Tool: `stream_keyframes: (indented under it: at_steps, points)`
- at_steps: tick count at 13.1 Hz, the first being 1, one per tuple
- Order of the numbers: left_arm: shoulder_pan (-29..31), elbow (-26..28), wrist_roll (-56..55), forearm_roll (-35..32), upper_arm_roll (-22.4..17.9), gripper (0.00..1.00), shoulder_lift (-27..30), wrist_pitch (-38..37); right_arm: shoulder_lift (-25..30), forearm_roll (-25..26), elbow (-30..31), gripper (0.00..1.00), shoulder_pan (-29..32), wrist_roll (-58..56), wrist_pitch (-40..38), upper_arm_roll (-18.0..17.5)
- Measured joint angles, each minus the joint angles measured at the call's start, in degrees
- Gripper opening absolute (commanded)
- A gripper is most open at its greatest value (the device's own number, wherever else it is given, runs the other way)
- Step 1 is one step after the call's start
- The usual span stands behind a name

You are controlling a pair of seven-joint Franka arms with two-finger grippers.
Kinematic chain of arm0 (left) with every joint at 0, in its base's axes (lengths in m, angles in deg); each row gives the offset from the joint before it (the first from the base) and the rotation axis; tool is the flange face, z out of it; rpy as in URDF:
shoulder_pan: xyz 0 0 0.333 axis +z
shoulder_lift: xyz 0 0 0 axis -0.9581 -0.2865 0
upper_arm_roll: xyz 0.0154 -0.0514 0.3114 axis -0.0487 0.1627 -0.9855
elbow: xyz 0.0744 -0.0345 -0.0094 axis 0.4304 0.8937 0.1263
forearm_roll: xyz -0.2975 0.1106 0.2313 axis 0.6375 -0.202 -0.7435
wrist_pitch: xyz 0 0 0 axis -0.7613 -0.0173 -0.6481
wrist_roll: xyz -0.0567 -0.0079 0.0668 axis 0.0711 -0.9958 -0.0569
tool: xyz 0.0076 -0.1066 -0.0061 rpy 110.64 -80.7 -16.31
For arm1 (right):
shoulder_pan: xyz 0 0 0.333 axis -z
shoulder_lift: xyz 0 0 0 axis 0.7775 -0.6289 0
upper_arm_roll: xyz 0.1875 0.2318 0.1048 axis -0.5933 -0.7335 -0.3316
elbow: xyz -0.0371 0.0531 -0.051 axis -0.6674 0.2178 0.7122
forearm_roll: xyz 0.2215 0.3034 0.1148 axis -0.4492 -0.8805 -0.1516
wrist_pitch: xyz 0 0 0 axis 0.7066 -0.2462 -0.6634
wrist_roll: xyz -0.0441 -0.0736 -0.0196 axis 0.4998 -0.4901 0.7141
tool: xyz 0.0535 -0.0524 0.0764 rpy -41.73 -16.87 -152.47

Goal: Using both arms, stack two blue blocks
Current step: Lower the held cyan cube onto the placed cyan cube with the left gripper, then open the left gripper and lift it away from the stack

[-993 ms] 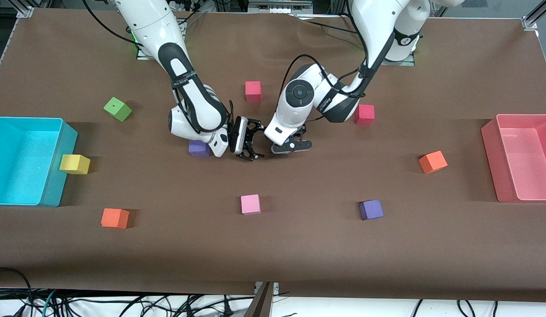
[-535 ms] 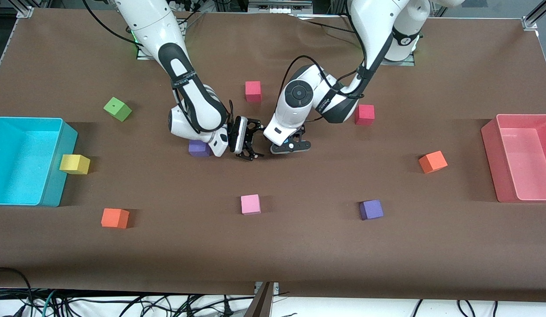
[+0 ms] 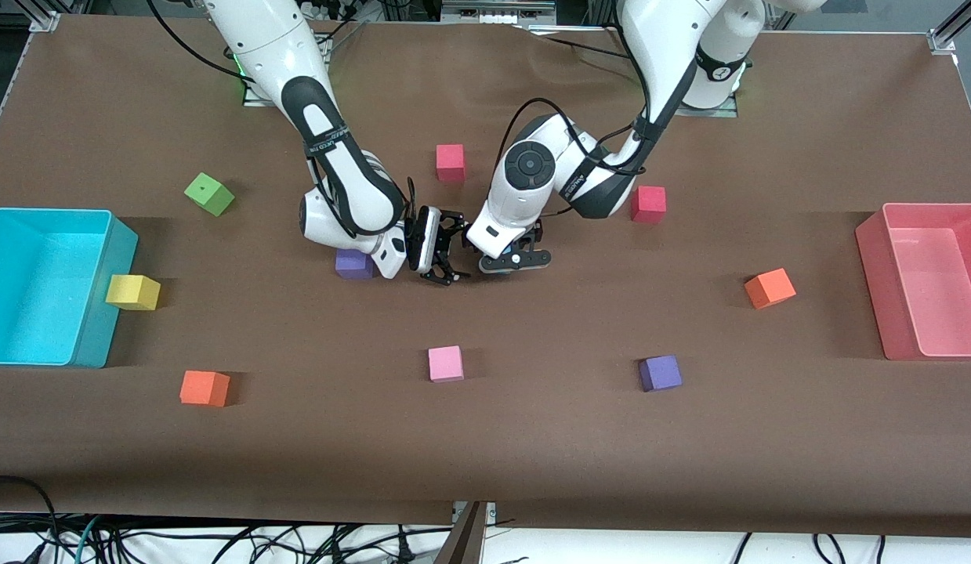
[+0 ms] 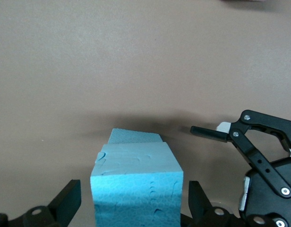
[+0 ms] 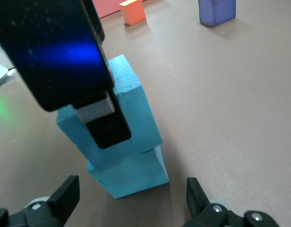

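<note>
The right arm (image 3: 297,86) comes from 11 o'clock and bends low, forearm lying nearly level. The left arm (image 3: 657,70) comes from 1 o'clock and folds at the elbow, wrist pointing straight down. The right gripper (image 3: 456,251) waits at 9 o'clock of the stack, fingers spread wide. The left gripper (image 3: 515,257) hangs over the stack, fingers parted, flanking the upper blue block (image 5: 133,101) with slim gaps. This block rests, slightly twisted, on the lower blue block (image 5: 131,175), just toward 12 o'clock of the table's centre.

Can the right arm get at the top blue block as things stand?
Probably not: the left gripper, open, straddles the top blue block, blocking its sides. The right gripper waits open beside it.
</note>
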Motion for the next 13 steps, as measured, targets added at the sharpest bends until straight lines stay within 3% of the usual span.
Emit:
stream_keyframes:
  at_steps: [7,13]
  points:
    - [3.28,-1.43,0.0,0.0,-1.06,1.0,5.67,-3.7,0.0,0.0,0.0,1.0,0.0,0.0,-0.68,0.0]
    - [16.74,-1.21,11.97,0.0,0.84,1.0,17.31,-19.17,0.0,0.0,0.0,1.0,0.0,0.0,-0.9,0.0]
